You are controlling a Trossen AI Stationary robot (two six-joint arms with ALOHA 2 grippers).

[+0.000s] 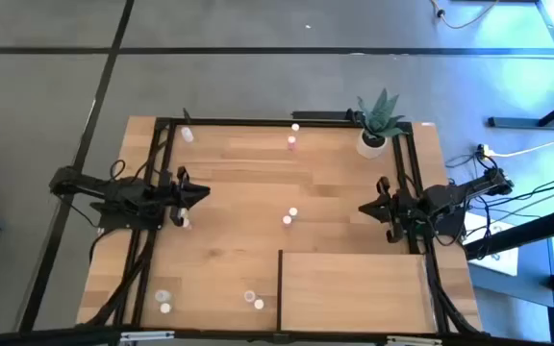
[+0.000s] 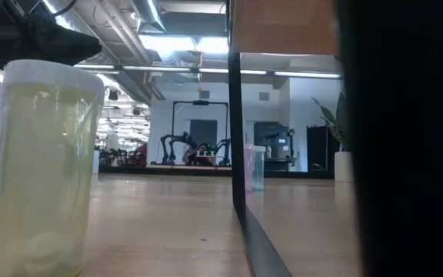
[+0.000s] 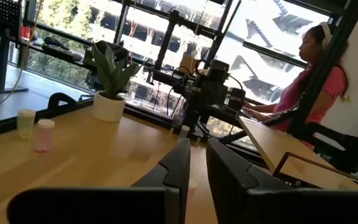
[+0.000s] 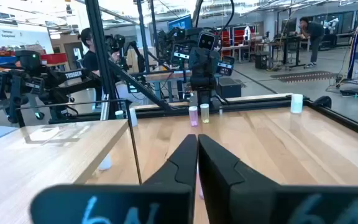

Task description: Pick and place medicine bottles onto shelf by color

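Small bottles stand scattered on the wooden tabletop: a pair at the centre (image 1: 289,217), two at the far edge (image 1: 292,136), one at the far left (image 1: 188,135) and several near the front left (image 1: 165,303). A pale yellow bottle (image 2: 44,169) stands right before the low camera. The shelf (image 1: 354,288) is the pale panel at the front right. My left gripper (image 1: 206,195) hovers at the table's left side, slightly open and empty. My right gripper (image 1: 362,207) hovers at the right side, shut and empty. The two point at each other, with the centre pair (image 4: 199,114) between them.
A white pot with a green plant (image 1: 377,125) stands at the far right corner. A dark metal frame (image 1: 258,121) runs along the table's edges. A person in pink (image 3: 319,74) sits beyond the table's right side, and other people (image 4: 92,46) show in the room.
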